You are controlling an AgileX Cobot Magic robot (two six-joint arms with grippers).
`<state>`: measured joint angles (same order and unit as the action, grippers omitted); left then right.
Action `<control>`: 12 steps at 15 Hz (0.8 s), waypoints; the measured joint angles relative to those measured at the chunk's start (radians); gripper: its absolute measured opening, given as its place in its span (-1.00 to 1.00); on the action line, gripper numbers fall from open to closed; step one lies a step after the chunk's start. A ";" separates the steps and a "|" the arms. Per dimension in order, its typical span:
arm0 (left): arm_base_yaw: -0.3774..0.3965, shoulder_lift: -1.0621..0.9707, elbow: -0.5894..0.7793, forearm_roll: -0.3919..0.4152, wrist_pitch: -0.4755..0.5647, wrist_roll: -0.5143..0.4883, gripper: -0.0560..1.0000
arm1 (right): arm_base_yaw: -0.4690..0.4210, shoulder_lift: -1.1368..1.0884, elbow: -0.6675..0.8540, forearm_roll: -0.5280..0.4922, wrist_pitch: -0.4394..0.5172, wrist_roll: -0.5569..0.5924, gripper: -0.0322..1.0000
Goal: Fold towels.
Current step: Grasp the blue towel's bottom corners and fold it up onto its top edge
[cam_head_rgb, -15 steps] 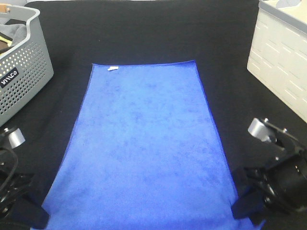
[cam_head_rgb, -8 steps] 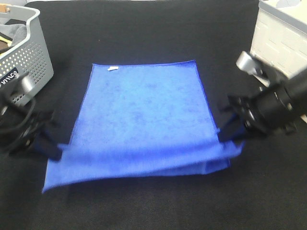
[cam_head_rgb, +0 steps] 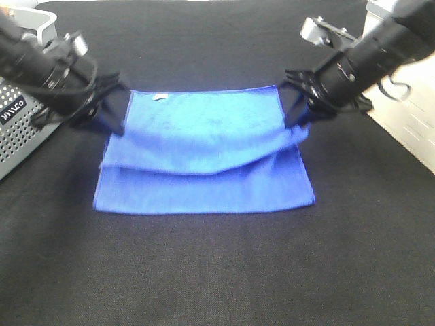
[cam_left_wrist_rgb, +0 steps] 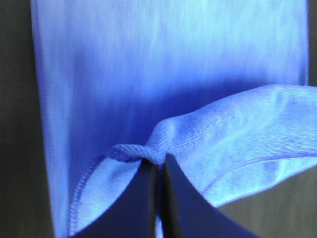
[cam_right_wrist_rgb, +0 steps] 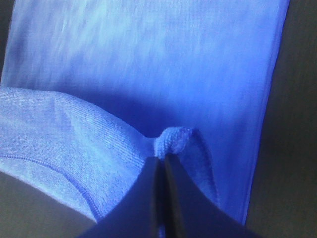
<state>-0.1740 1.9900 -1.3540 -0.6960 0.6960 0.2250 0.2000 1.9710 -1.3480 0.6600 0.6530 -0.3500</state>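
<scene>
I see the blue towel (cam_head_rgb: 204, 183) on the black table cover (cam_head_rgb: 217, 278), just beside the grey basket (cam_head_rgb: 20, 132) but not touching it. One layer lies flat, and a second layer is held up over it, sagging in the middle. A small white tag (cam_head_rgb: 160, 97) sits at a flat corner on the basket side. The left gripper (cam_head_rgb: 112, 123), closest to the basket, has its jaws pinched tight on a bunched corner of the lifted hem. The right gripper (cam_head_rgb: 299, 119), at the towel edge away from the basket, clamps the other raised corner. A white bin (cam_head_rgb: 408, 109) stands beyond that, well apart from the basket.
</scene>
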 joint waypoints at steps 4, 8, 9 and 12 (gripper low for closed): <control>0.000 0.106 -0.193 0.062 -0.002 -0.077 -0.89 | 0.000 0.118 -0.209 -0.084 0.004 0.064 -0.94; 0.000 0.233 -0.400 0.114 -0.118 -0.134 -0.89 | 0.000 0.276 -0.488 -0.249 0.006 0.145 -0.94; 0.000 0.258 -0.427 0.118 -0.157 -0.134 -0.89 | 0.000 0.313 -0.538 -0.263 0.006 0.146 -0.94; 0.000 0.328 -0.459 0.120 -0.338 -0.080 -0.89 | 0.000 0.437 -0.677 -0.314 -0.041 0.147 -0.94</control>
<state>-0.1740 2.3180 -1.8130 -0.5760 0.3580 0.1450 0.2000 2.4080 -2.0250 0.3460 0.6120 -0.2030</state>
